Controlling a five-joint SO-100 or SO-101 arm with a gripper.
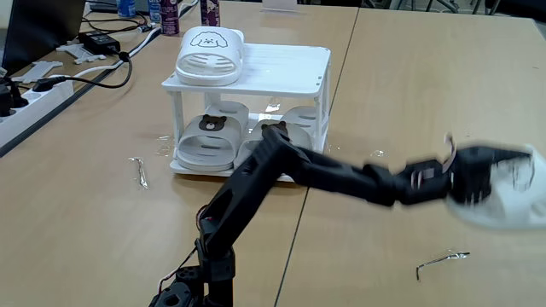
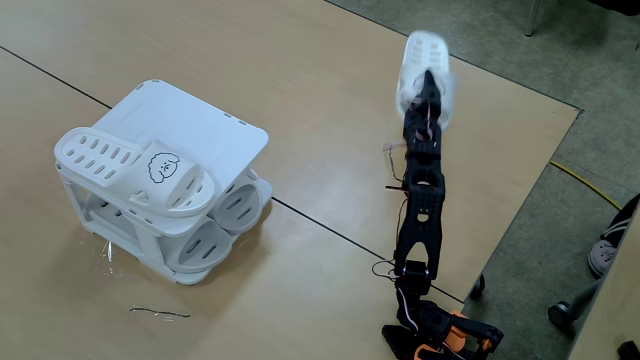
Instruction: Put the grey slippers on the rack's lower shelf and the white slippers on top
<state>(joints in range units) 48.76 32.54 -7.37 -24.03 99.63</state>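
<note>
The white rack (image 1: 321,94) (image 2: 225,125) stands mid-table. One white slipper (image 1: 209,55) (image 2: 140,170) with a dog face lies on the top (image 1: 286,64) (image 2: 190,115), at its left side in a fixed view. Both grey slippers (image 1: 207,136) (image 2: 238,205) with bear faces sit side by side on the lower shelf (image 1: 196,168). My black arm stretches far from the rack. My gripper (image 1: 499,173) (image 2: 428,88) is motion-blurred and shut on the other white slipper (image 1: 516,209) (image 2: 415,50), which looks raised off the table.
A power strip with black cables (image 1: 51,85) and bottles (image 1: 171,13) line the far left. Bent metal wires (image 1: 139,172) (image 1: 444,260) (image 2: 160,313) lie on the wood. The table edge (image 2: 520,200) drops to the floor beside the arm's base (image 2: 440,335).
</note>
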